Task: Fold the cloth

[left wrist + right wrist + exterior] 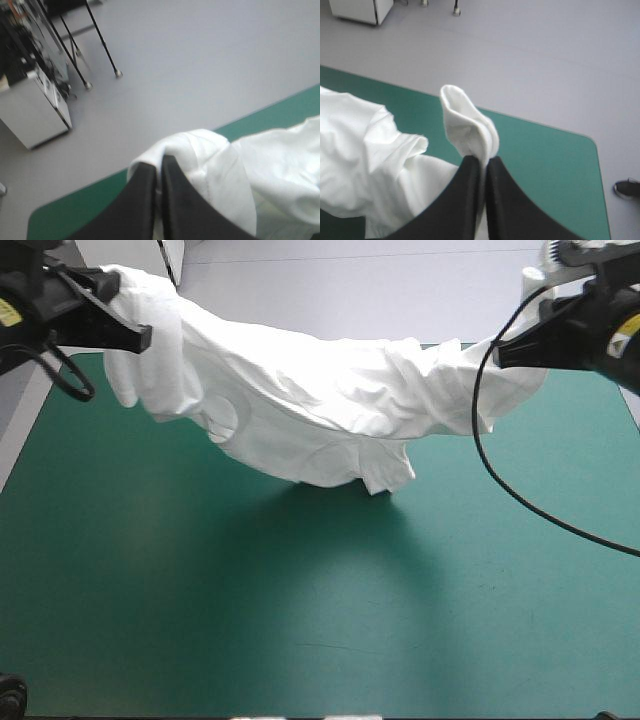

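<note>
Grips shirt (320, 405) at both ends: all but closed on a wad in the left tool (159, 162), likewise on a folded tip in the right tool (484, 159). Sags between the tools, bunched, lowest hem close above the worktop (300, 610) or touching; hard to tell. Best, likely: hold both pinches firm, draw apart evenly till taut, then lower flat.

Both arms raised, spread wide apart; left pincer (160, 162) and right pincer (484, 159) each clamped nearly closed

T-shirt (320, 410) hangs over the table (300, 620) from left end effector (141, 338) to right end effector (501, 354).
</note>
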`<state>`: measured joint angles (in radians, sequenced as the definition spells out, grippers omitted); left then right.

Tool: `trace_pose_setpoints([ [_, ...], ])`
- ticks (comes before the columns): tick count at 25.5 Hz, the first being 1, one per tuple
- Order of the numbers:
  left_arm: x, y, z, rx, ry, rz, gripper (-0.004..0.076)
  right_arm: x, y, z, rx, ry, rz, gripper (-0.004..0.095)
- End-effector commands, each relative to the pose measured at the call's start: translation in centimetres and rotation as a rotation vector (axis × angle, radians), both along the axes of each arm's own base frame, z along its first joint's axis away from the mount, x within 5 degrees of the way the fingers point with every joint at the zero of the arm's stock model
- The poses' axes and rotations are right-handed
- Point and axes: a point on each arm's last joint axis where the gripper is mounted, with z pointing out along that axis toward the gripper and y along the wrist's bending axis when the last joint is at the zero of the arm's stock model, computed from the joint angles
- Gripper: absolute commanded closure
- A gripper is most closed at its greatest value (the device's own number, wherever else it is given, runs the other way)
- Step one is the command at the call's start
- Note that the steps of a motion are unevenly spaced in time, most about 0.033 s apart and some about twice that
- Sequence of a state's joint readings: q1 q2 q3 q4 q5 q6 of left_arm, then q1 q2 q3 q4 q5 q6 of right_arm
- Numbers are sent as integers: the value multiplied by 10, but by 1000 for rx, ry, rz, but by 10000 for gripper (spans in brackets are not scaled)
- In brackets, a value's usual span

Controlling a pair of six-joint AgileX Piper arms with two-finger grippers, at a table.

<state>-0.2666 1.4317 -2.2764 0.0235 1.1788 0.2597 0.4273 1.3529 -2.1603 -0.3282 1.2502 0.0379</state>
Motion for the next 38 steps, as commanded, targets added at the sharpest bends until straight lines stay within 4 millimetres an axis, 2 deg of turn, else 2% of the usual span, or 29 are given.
trace_pose_setpoints([
  [1, -49, 13, 41, -56, -258, -4, 746, -39, -20, 33, 0, -161, -11, 924],
  [5, -84, 21, 63, -87, -421, -17, 746, -71, -35, 60, 51, -304, -9, 924],
  [10, -120, 25, 82, -126, -585, -77, 746, -98, -43, 77, 93, -423, 29, 922],
  [16, -146, 26, 91, -145, -662, -150, 746, -108, -44, 82, 110, -459, 56, 922],
  [20, -142, 24, 81, -68, -565, -153, 746, -101, -41, 77, 130, -408, 59, 922],
  [24, -111, 16, 50, -2, -248, -161, 746, -80, -26, 63, 156, -302, 102, 922],
  [27, -92, 14, 30, -8, -115, -119, 746, -65, -16, 48, 148, -208, 135, 922],
  [29, -53, 11, 4, 59, 3, -51, 746, -40, -12, 30, 78, -130, 67, 923],
  [32, 27, -10, -57, 114, 195, -47, 746, 25, 5, -23, -58, 59, -56, 925],
  [37, 108, -28, -127, 145, 352, -4, 746, 94, 16, -85, -107, 184, -104, 924],
  [38, 119, -31, -135, 158, 363, 1, 746, 104, 15, -95, -94, 214, -106, 925],
])
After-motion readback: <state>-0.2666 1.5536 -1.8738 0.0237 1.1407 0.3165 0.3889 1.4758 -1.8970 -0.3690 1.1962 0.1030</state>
